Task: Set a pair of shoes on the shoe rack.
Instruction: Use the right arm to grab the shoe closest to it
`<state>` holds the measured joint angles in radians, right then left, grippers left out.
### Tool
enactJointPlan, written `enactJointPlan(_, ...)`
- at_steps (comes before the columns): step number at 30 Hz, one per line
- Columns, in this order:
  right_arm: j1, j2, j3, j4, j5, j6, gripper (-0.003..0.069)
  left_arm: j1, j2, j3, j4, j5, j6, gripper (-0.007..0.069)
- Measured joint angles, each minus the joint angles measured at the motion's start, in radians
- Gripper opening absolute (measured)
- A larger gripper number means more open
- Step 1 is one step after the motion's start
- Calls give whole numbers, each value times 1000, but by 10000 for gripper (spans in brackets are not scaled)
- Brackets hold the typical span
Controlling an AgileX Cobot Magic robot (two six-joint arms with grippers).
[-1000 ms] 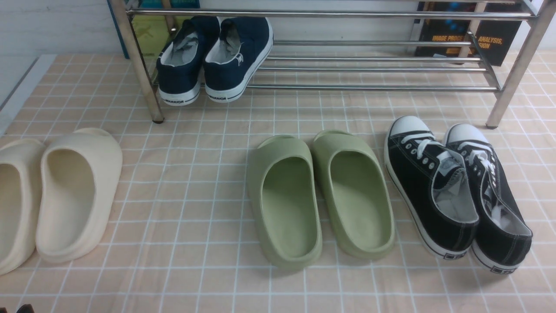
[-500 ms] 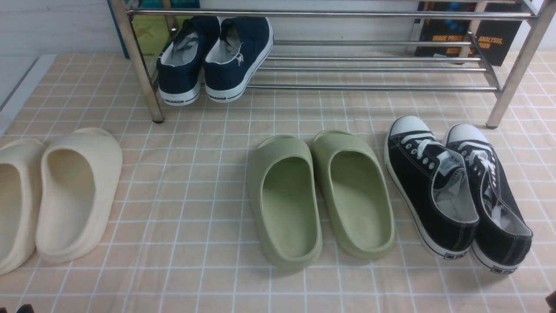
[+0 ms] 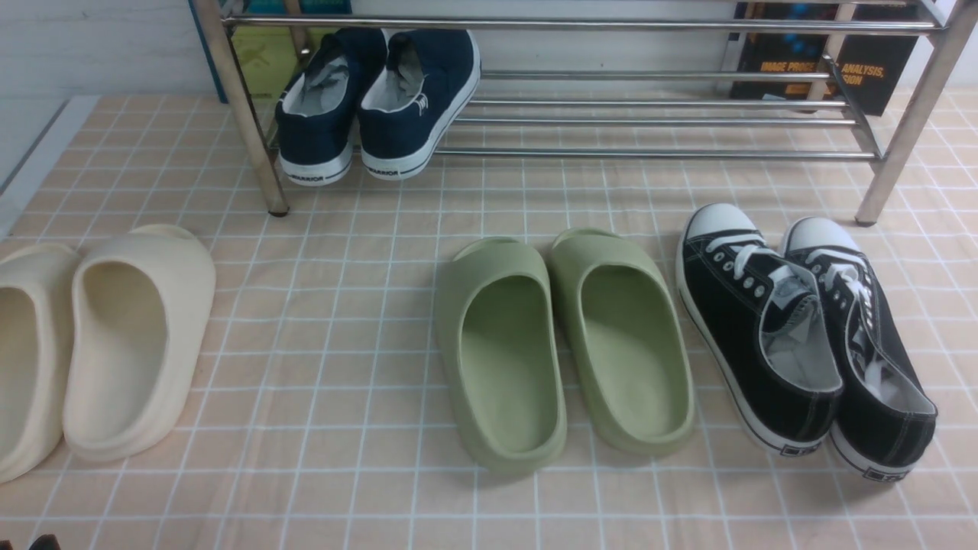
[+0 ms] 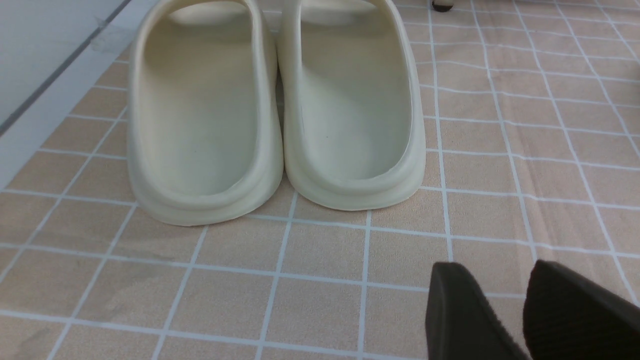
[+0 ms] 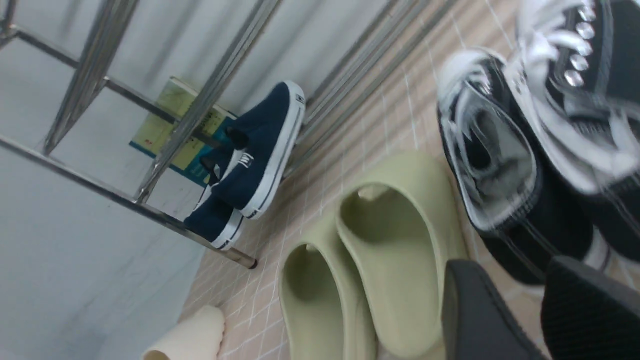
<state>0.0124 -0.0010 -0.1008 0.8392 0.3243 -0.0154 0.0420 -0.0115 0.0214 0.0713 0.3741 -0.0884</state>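
Black canvas sneakers (image 3: 802, 336) sit as a pair on the checked bench (image 3: 336, 458), not on the chrome shoe rack (image 3: 657, 153).
They lie at about 4 o'clock, touching side by side, toes toward the rack at 12 o'clock, with the green foam slides (image 3: 611, 344) at their 9 o'clock. Navy sneakers (image 3: 382, 99) rest on the rack's low bars at 11 o'clock (heels toward the camera), and cream slides (image 3: 130, 336) lie at 8 o'clock. Left gripper (image 4: 495, 272) hangs near the cream slides, right gripper (image 5: 510, 270) by the black pair's heels. Both sets of jaws stand slightly apart, holding nothing.
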Motion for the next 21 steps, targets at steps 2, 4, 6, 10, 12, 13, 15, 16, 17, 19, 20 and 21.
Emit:
enactJointPlan(2,0,39,-83,-49,11,-68,126,0,0,0,0,0,0,238)
enactJointPlan(4,0,89,-154,-93,35,-107,68,0,0,0,0,0,0,238)
enactJointPlan(6,0,236,-332,-251,144,-150,-12,0,0,0,0,0,0,238)
enactJointPlan(10,0,465,-603,-455,384,-166,-19,0,0,0,0,0,0,238)
enactJointPlan(12,0,626,-751,-552,571,-172,-19,0,0,0,0,0,0,238)
enactJointPlan(13,5,690,-806,-584,638,-171,-19,0,0,0,0,0,0,238)
enactJointPlan(15,31,796,-880,-630,734,-171,-19,0,0,0,0,0,0,238)
enactJointPlan(16,56,849,-910,-644,772,-171,-19,0,0,0,0,0,0,238)
enactJointPlan(17,86,900,-934,-652,799,-171,-19,0,0,0,0,0,0,238)
enactJointPlan(19,161,1005,-974,-667,834,-171,-19,0,0,0,0,0,0,238)
enactJointPlan(20,161,1005,-977,-667,837,-171,-19,0,0,0,0,0,0,238)
enactJointPlan(21,213,1077,-998,-678,852,-171,-18,0,0,0,0,0,0,238)
